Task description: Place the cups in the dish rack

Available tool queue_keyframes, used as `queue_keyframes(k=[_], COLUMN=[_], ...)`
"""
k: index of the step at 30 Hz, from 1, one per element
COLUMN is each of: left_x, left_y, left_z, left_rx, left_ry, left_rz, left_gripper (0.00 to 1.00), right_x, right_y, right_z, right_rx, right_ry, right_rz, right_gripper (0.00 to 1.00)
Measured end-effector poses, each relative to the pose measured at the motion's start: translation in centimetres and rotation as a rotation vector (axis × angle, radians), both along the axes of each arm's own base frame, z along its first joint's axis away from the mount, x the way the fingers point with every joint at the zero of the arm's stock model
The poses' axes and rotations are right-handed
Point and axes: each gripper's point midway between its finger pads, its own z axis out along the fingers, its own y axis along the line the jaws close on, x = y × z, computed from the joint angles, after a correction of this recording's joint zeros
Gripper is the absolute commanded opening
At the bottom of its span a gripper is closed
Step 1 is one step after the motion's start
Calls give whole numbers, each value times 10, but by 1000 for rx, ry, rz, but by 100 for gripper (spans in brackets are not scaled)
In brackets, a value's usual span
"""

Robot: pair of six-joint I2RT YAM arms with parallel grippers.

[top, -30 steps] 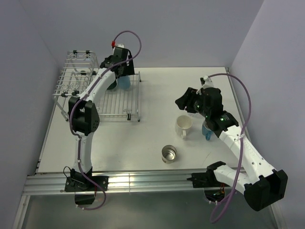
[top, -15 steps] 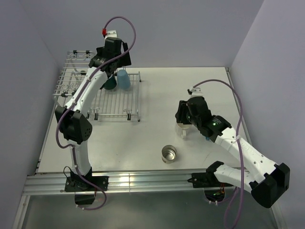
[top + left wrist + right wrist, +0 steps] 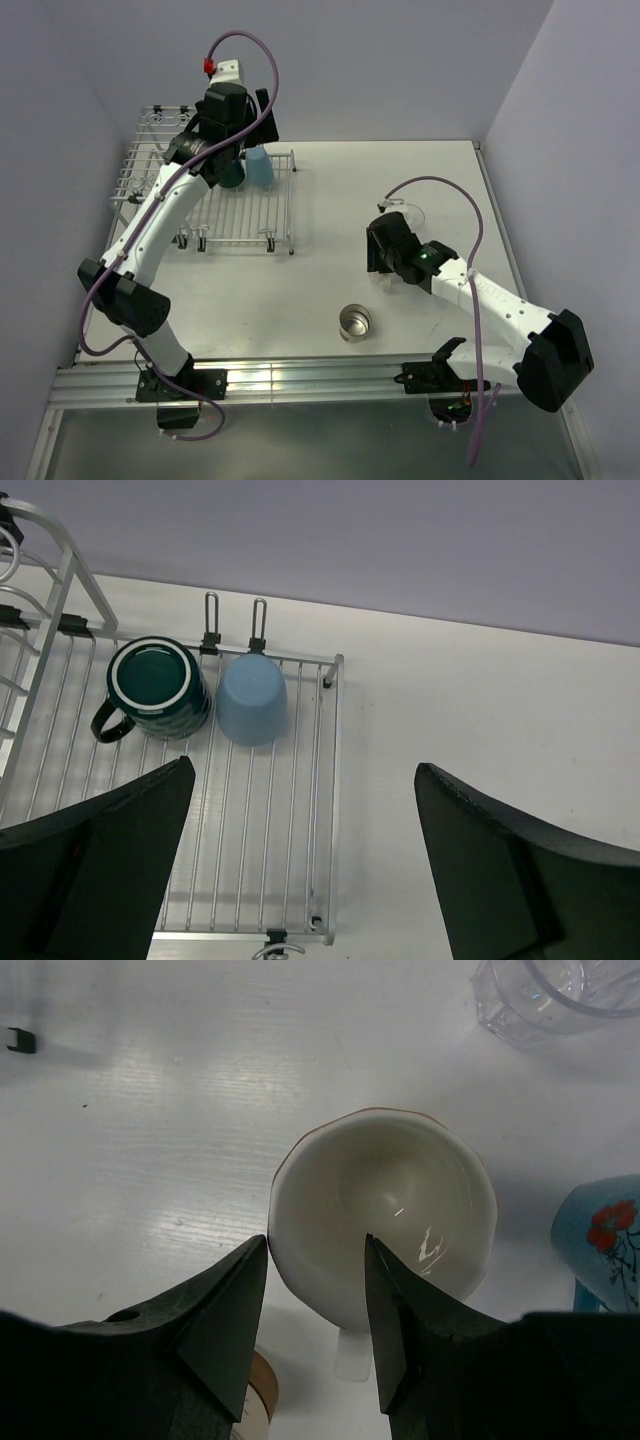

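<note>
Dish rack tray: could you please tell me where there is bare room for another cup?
On the silver wire dish rack, the grid is bare from the dark teal mug and blue tumbler to the near rail. The far edge, where those two stand, is crowded.

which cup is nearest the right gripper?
The cream mug: the right gripper straddles its rim. The clear glass and flowered blue mug stand aside.

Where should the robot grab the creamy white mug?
By the rim wall next to its handle, coming straight down from above. The round cream mug stands upright with its mouth open, so one finger can slip inside and one stay outside, as the right gripper is placed.
</note>
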Motion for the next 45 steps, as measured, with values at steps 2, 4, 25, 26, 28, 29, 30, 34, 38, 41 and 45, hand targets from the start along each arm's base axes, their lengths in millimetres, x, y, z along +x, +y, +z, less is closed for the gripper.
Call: queue_keyframes(k=[2, 4, 25, 26, 28, 29, 30, 34, 38, 41, 45], left_x=[-3, -6, -84, -90, -104, -109, -115, -127, -145, -159, -173], left_y=[-1, -1, -19, -21, -27, -29, -32, -46, -70, -85, -98], left_z=[-1, -5, -22, -17, -10, -7, -5, -7, -16, -20, -20], left_rx=[-5, -6, -193, -223, -300, -336, -377, -499, -615, -703, -794], left_ry=[1, 9, 14, 1, -18, -26, -27, -10, 45, 80, 105], left_rz=[-4, -8, -209, -236, -308, -336, -372, -492, -645, -753, -863], left_gripper=[99, 99, 99, 99, 99, 99, 99, 99, 99, 99, 99], right_x=[1, 3, 9, 11, 13, 12, 9, -5, -12, -15, -19], right_y=[2, 4, 30, 37, 51, 56, 60, 65, 69, 79, 87], right_z=[-6, -12, 23, 41, 85, 104, 125, 189, 209, 202, 194], right_rx=[-12, -21, 74, 127, 260, 324, 393, 638, 796, 874, 945], right_ry=[12, 24, 3, -32, -126, -172, -219, -371, -432, -400, -365], right_rz=[2, 3, 59, 71, 103, 119, 136, 188, 232, 260, 284], right_gripper=[51, 51, 0, 0, 0, 0, 0, 0, 0, 0, 0])
